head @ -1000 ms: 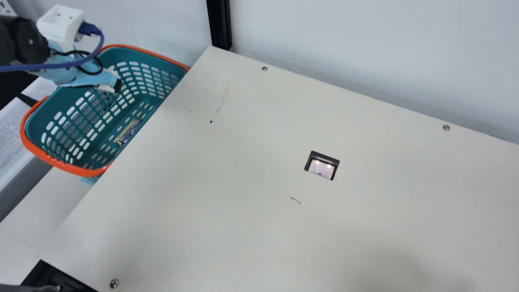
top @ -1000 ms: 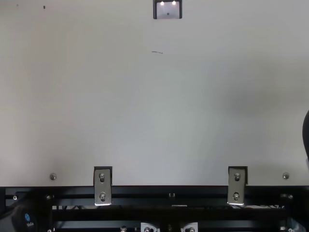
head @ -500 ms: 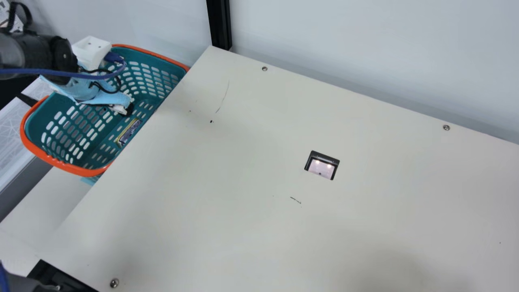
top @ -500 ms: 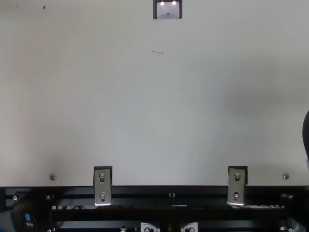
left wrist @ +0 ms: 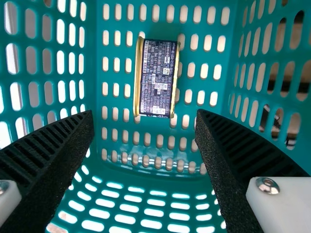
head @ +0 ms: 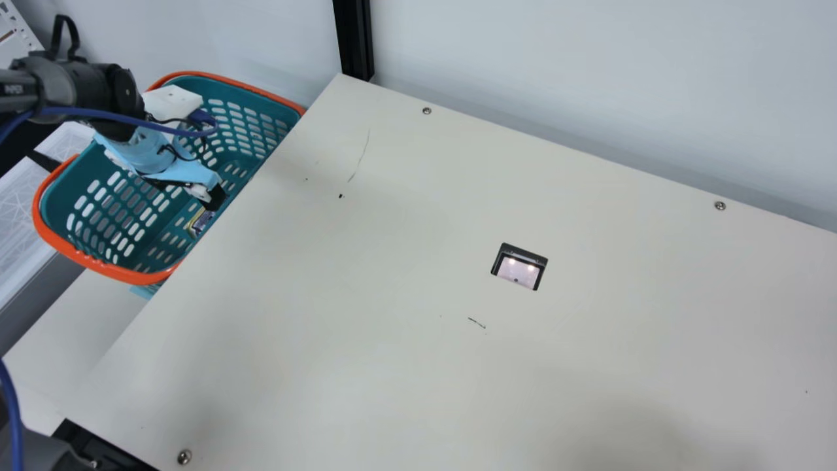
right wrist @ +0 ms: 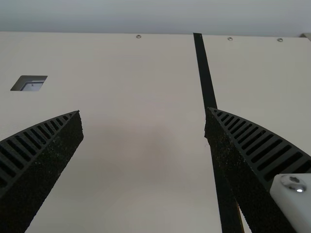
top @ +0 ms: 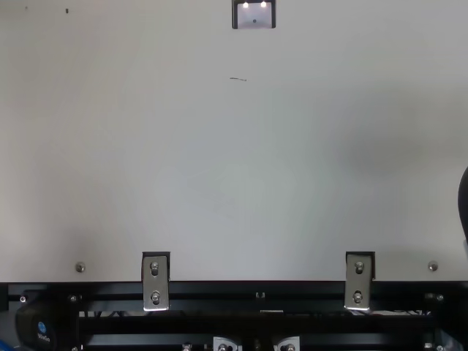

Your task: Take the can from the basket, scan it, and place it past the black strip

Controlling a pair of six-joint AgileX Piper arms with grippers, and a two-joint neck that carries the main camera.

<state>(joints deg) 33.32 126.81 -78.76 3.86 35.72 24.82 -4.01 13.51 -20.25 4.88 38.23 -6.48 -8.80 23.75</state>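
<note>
- One arm in motion: since the earlier main view frames, my left gripper (left wrist: 145,116) has come inward and lower over the basket (head: 104,265), its tip now covering part of the can (left wrist: 158,77).
- Significance: I judge this to be the final approach to the pick; the scan and the placing are both ahead.
- Can, left wrist view: dark-labelled, gold-rimmed, lying on its side on the basket floor, with no finger touching it.
- Claw states: the left is spread wide and holds nothing; the right gripper (right wrist: 144,114), above the table (head: 392,360), is likewise parted and unladen.
- Obstacles: the perforated walls rise around the reach, and the table edge runs just beside the can's side of the basket. I would expect a knuckle to catch there on a careless descent or lift.
- Further stations: the scanner window (head: 518,269), set into the table well apart from the basket; the black strip (right wrist: 205,73), running across the tabletop in the right wrist view, beyond which the can should finish.
</note>
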